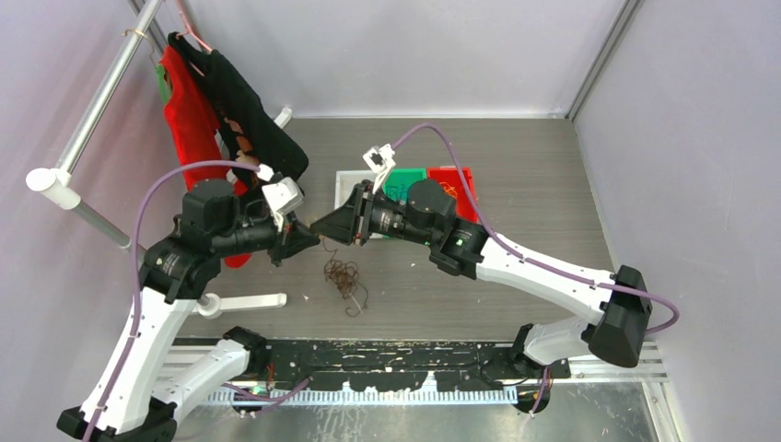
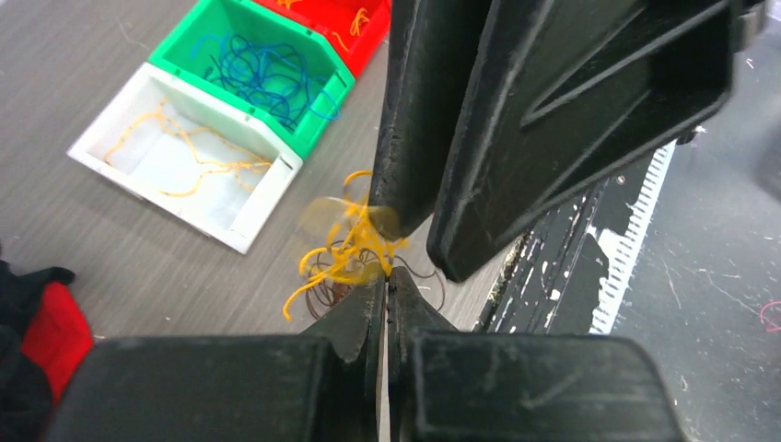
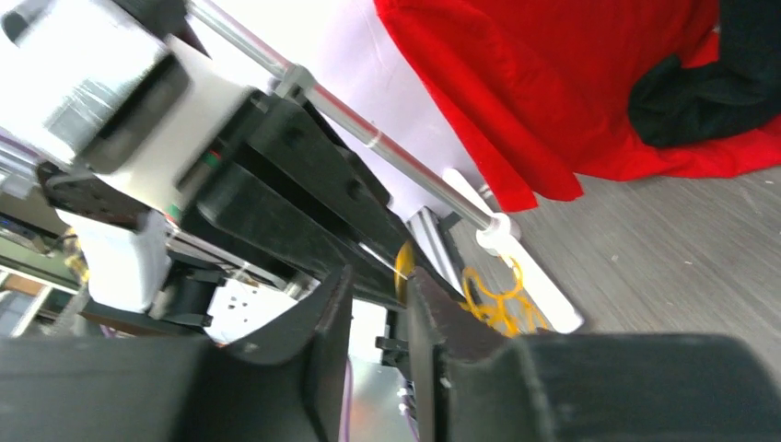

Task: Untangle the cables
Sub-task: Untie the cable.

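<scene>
**Entry: cable sorting, state at this moment**

- **Left end effector** (image 2: 388, 284): jaws pressed together. A clump of yellow cables (image 2: 348, 250) is nipped at the tips and held up off the table (image 1: 525, 184).
- **Right end effector** (image 3: 378, 281): meets the left one tip to tip at the same yellow clump. A narrow gap shows between its fingers with a yellow blur in it. It is not pinching a strand. Cannot tell whether it is opening or closing in.
- **Dark cables** (image 1: 345, 281): a loose knot of brown loops on the table, just on the near side of where the two end effectors meet. From the left wrist, the yellow strands hang directly over these loops. Cannot tell whether the two colours are still hooked together.
- **White bin** (image 2: 152, 191): holds several yellow strands.
- **Green bin** (image 2: 322, 115): next to the white one, holds a heap of blue cables (image 2: 262, 69).
- **Red bin** (image 2: 370, 44): next in the row, only partly in view, with a few orange strands (image 2: 355, 20) showing.

**Progress, as judged:** well advanced.
- Done: three bins already hold separated strands, and no blue shows in what remains.
- Left: free the yellow clump from the dark loops and bin it, then deal with the dark knot.
</scene>
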